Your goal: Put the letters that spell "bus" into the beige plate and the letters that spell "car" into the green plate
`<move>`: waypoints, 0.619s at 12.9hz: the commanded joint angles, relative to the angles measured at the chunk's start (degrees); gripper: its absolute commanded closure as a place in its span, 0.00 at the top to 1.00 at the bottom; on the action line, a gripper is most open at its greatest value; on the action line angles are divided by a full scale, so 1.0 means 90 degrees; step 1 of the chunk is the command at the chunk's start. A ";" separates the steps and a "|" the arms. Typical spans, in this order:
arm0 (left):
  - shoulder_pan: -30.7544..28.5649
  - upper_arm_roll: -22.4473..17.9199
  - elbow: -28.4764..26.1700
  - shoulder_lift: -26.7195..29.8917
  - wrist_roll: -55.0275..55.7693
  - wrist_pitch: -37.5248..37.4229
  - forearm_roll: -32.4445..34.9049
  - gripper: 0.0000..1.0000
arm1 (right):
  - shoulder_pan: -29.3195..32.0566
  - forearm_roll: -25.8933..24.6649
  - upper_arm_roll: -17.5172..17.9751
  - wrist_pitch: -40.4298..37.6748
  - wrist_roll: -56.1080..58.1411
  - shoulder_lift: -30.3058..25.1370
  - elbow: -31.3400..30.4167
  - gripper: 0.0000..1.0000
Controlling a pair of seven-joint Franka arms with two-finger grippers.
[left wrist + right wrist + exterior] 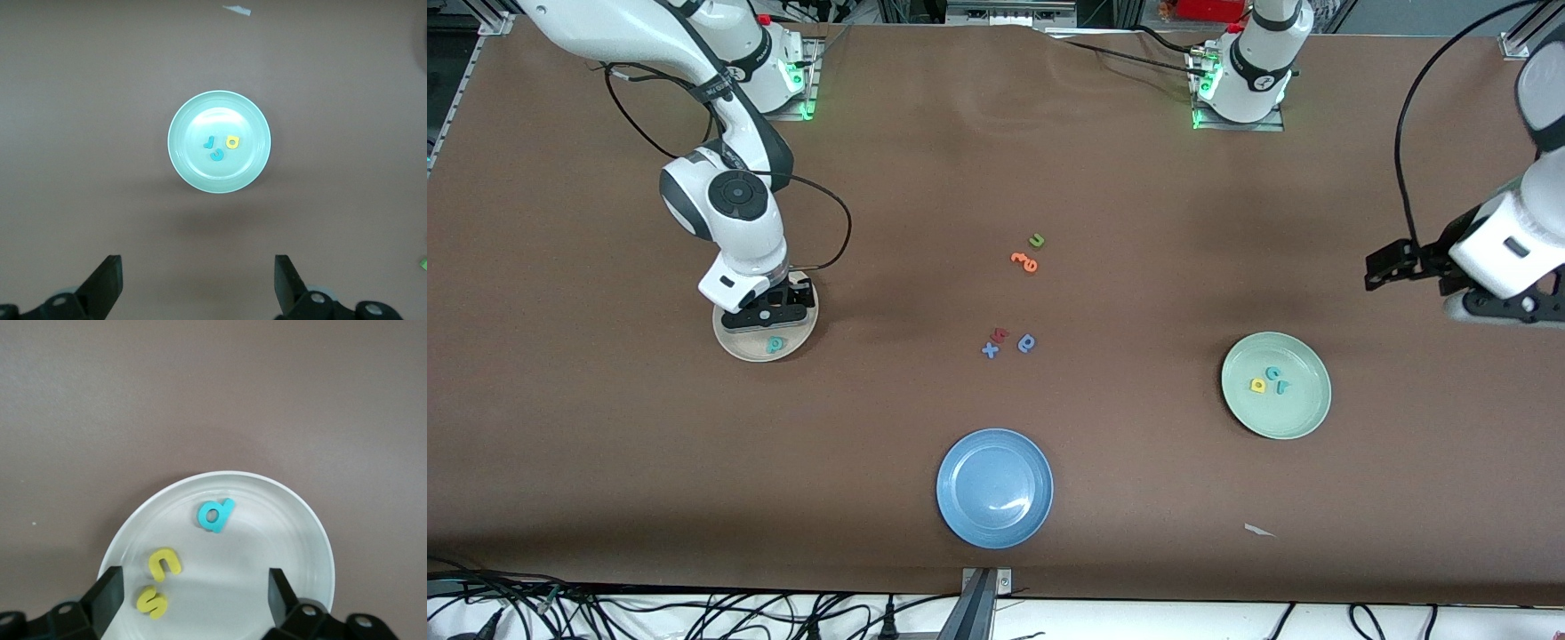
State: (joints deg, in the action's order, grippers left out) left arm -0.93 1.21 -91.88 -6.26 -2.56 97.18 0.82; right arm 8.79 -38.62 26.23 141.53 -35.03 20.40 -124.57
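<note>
right gripper [190, 590] – jaws apart over beige plate [734, 342] | left gripper [198, 283] moves, apart | risk – lifting out may, seemingly, snag yellow "s" [152, 601]

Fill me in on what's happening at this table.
The right tool hangs open over the round beige plate, which holds a teal foam "b", a yellow "u" and a yellow "s". The round green plate holds the teal "c", yellow "a" and teal "r". The left tool moves open.

High front view, right wrist close over beige plate [293, 513], left wrist higher over green plate [257, 120]
</note>
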 commanded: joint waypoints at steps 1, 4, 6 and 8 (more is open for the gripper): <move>0.0191 -0.0164 -0.0415 0.0489 -0.0136 0.0071 -0.0131 1.00 | 0.0029 0.0763 0.0151 -0.0382 0.0162 -0.0371 0.0032 0.98; 0.0319 -0.0398 -0.0534 0.0647 -0.0175 0.0023 -0.0111 1.00 | -0.0048 0.1369 0.0591 -0.2097 0.0326 -0.0352 0.1191 0.98; 0.0260 -0.0389 -0.0485 0.0627 -0.0223 -0.0143 -0.0101 1.00 | -0.0078 0.1896 0.0611 -0.2997 0.0862 -0.0371 0.1817 0.98; 0.0192 -0.0389 -0.0455 0.0666 -0.0233 -0.0182 -0.0111 1.00 | -0.0078 0.2132 0.0601 -0.3740 0.1293 -0.0410 0.2335 0.98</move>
State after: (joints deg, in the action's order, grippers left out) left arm 1.00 -1.83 -94.91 -1.94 -2.85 96.32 0.82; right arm 8.00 -21.89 31.76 113.34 -27.37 16.60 -107.73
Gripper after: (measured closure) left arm 0.000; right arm 0.018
